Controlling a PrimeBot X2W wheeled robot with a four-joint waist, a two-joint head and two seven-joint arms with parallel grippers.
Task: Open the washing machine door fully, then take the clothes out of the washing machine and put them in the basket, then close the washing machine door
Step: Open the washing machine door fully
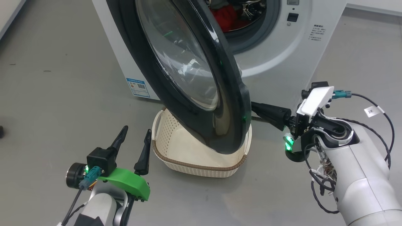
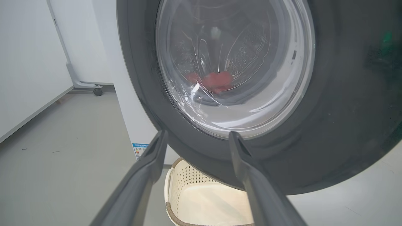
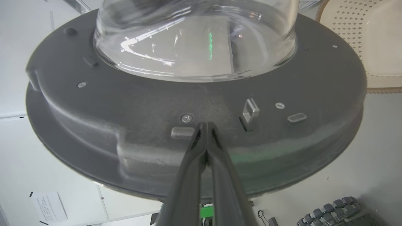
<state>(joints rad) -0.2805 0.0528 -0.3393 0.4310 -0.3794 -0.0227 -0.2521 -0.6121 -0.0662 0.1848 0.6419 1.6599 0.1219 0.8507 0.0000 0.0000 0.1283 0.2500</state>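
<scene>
The washing machine door point(image 1: 188, 75) stands partly open, its black ring and glass bowl swung out over the basket point(image 1: 188, 157). My right gripper point(image 1: 252, 108) is shut, its tips pressed against the door's inner face point(image 3: 220, 103) near the metal latch hook point(image 3: 250, 111). My left gripper point(image 1: 136, 131) is open at the lower left, beside the basket's left handle and apart from the door; its fingers point(image 2: 147, 166) frame the door's lower rim point(image 2: 204, 150). The red clothes point(image 1: 223, 15) lie inside the drum of the washing machine point(image 1: 276, 50) and show through the glass point(image 2: 216, 80).
The cream basket point(image 2: 201, 201) sits on the grey floor right under the open door. A white wall and a wheeled stand point(image 2: 97, 91) are to the machine's left. Bare floor point(image 1: 56, 78) stretches to the left of the machine.
</scene>
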